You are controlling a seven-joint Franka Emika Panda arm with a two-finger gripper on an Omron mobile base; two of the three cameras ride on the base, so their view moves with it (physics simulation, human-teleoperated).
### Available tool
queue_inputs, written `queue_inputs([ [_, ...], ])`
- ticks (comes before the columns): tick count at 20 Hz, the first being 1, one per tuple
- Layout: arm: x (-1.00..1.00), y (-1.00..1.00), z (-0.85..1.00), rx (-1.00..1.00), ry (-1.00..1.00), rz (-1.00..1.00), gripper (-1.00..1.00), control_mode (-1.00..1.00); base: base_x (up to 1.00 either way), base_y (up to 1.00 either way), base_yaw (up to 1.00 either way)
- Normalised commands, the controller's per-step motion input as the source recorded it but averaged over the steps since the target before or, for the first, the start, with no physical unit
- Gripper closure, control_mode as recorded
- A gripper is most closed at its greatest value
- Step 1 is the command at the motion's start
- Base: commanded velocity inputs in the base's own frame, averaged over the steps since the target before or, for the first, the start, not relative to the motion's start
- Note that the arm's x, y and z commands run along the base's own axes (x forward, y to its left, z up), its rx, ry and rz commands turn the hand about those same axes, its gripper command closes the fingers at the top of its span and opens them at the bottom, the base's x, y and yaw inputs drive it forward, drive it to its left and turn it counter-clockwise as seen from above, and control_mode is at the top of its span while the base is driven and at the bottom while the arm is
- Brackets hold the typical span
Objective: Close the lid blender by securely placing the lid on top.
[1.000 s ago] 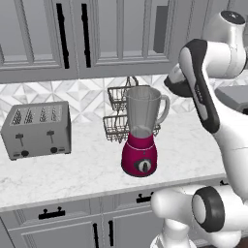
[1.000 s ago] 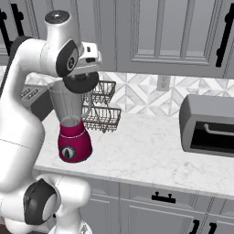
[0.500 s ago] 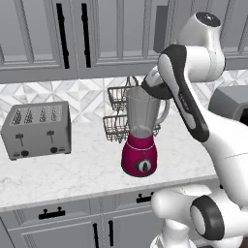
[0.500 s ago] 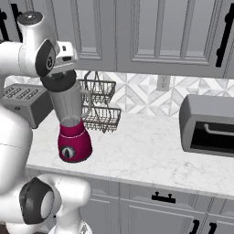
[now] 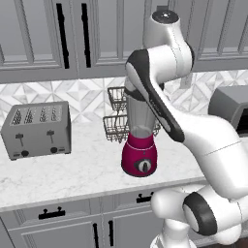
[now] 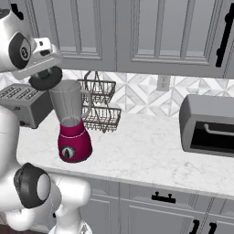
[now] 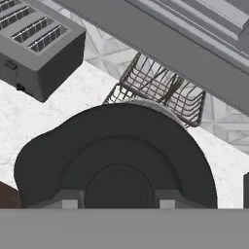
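The blender stands on the counter with its magenta base (image 6: 74, 144) (image 5: 139, 160) and clear jar (image 6: 68, 103) (image 5: 140, 118). The lid (image 6: 45, 78), a dark round cap, hangs slightly tilted just above the jar's left rim. My gripper (image 6: 45, 72) is shut on the lid from above. In the hand view the lid (image 7: 116, 155) is large in front of my gripper (image 7: 117, 202), and a sliver of the jar's rim (image 7: 163, 111) shows past its far edge. In the left base view my arm hides the jar's top.
A grey four-slot toaster (image 5: 36, 128) (image 7: 34, 48) sits left of the blender. A two-tier wire basket (image 6: 101, 107) (image 7: 165, 87) stands right behind it against the backsplash. A grey countertop oven (image 6: 208, 125) is at the far right. Cabinets hang overhead.
My arm has swung left carrying the lid, which now hangs over the left side of the jar's rim. The blender has not moved.
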Motion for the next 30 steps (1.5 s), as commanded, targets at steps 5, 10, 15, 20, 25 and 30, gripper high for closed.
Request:
queue_inputs([
  [5, 0.51, 0.00, 0.00, 0.00, 0.12, 0.00, 1.00, -1.00, 0.00, 0.00, 0.00],
  [10, 0.46, 0.00, 0.00, -0.01, 0.13, 0.00, 1.00, -1.00, 0.00, 0.00, 0.00],
  [15, 0.34, -0.06, -0.05, 0.00, 0.02, 0.00, 1.00, -1.00, 0.00, 0.00, 0.00],
  [20, 0.16, -0.22, -0.18, 0.00, 0.00, 0.00, 1.00, -1.00, 0.00, 0.00, 0.00],
  [25, 0.18, -0.12, -0.26, 0.00, 0.00, 0.00, 1.00, -1.00, 0.00, 0.00, 0.00],
  [30, 0.05, 0.00, -0.23, 0.00, 0.00, 0.00, 1.00, -1.00, 0.00, 0.00, 0.00],
])
